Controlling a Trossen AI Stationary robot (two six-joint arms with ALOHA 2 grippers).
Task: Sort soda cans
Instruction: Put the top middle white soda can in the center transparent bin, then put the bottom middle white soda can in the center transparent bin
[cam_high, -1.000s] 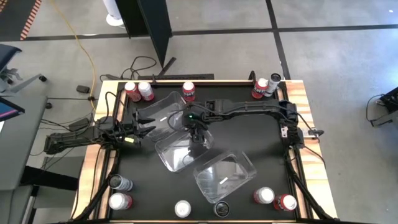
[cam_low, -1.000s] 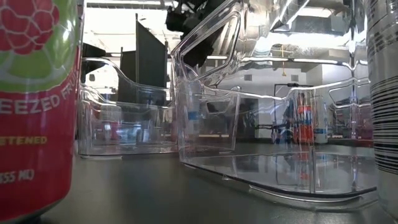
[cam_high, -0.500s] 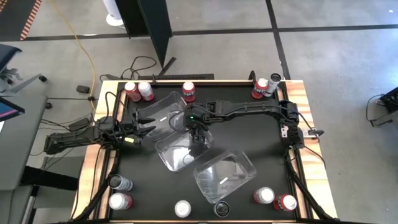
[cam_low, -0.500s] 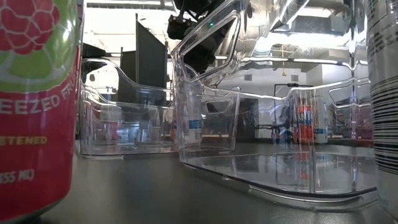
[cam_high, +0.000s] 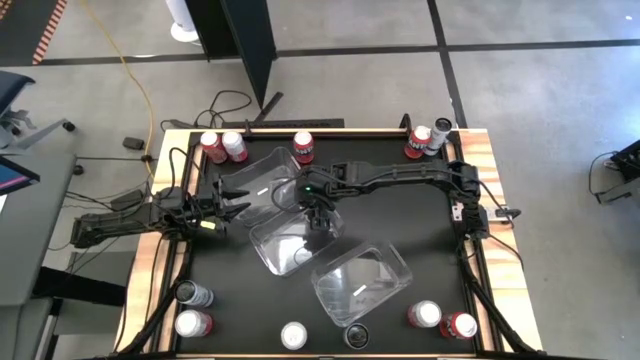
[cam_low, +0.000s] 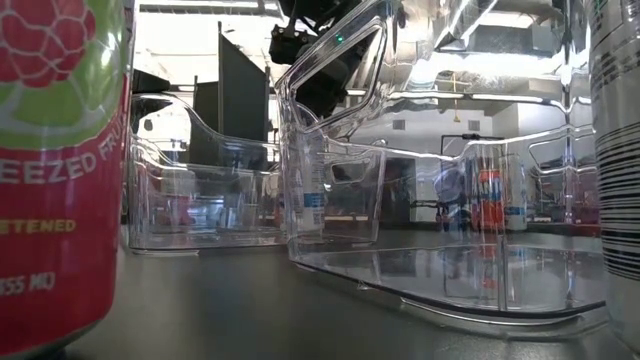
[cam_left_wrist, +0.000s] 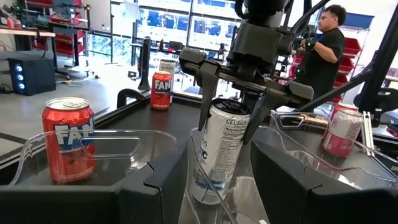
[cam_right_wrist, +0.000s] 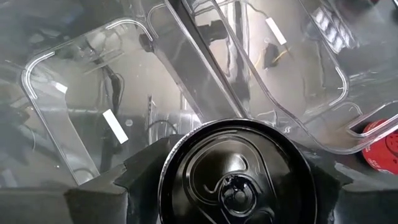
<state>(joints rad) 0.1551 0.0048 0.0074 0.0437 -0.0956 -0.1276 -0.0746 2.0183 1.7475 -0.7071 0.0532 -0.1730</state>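
Soda cans (cam_high: 429, 139) stand in loose groups round the table's rim: three at the far left, two at the far right corner, several along the near edge, all well apart from the middle. That leaves the centre free for three clear tubs, laid in a diagonal row from far left to near right.

One white can (cam_left_wrist: 219, 151) is the exception. The right gripper (cam_high: 318, 219) holds it upright over the middle tub (cam_high: 285, 243), fingers (cam_left_wrist: 205, 81) straddling its shoulders from above. The left wrist view shows the can's base down inside the tub; the grip looks to be loosening, so I judge this to be the release of a sorted can. Whether the fingers touch the metal now, I cannot tell. From above, the can's dark top (cam_right_wrist: 235, 172) fills the gap between them.

The left gripper (cam_high: 232, 211) waits at the left side, just beside the far-left tub (cam_high: 258, 182), part open and empty. A red can (cam_left_wrist: 68, 147) shows beyond that tub's wall.

A person (cam_left_wrist: 322, 48) stands beyond the table's right side.
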